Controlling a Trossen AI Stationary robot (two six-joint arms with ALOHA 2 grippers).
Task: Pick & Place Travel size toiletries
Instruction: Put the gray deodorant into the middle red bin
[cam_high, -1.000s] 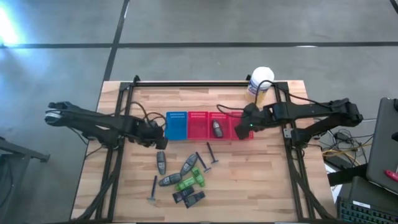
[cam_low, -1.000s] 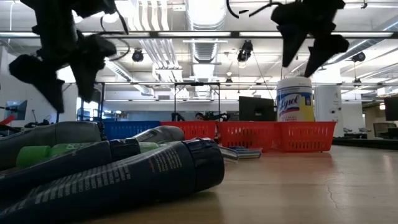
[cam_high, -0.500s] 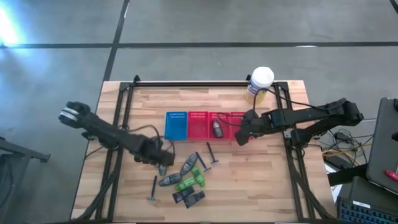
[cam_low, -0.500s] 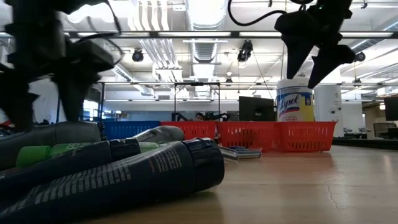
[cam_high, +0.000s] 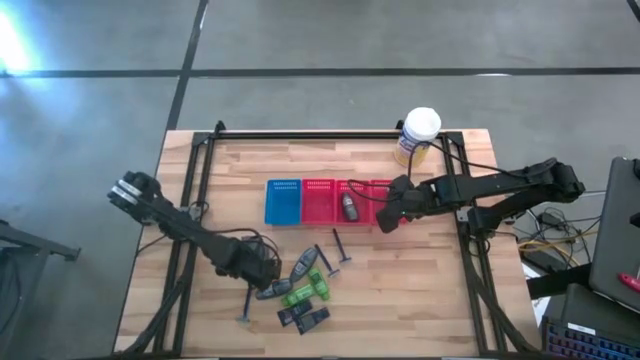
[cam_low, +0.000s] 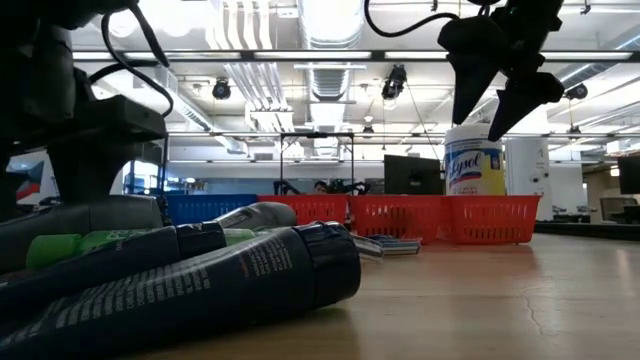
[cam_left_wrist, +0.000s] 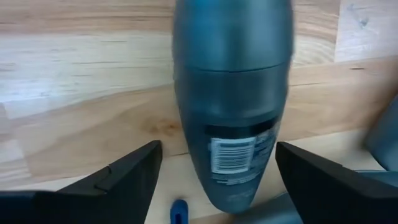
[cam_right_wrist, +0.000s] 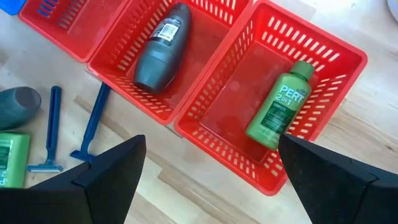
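Grey oval deodorant (cam_left_wrist: 231, 118) lies on the wooden surface (cam_high: 420, 290), between my left tool's (cam_high: 262, 270) spread fingers (cam_left_wrist: 121, 177), unpinched. My right tool (cam_high: 390, 214), spread and empty, hovers above red baskets (cam_right_wrist: 273, 118) holding a green bottle (cam_right_wrist: 281, 106).

Grey concrete floor (cam_high: 330, 35) surrounds the wooden table (cam_high: 420, 290) (strip lights (cam_low: 330, 20) glow overhead)

Cut off and hidden

The grey stick (cam_left_wrist: 231, 93) runs off the left wrist view's edge, its cap blurred. From above, the left gripper (cam_high: 262, 270) covers part of the pile (cam_high: 300, 295); the packets' labels are unreadable.
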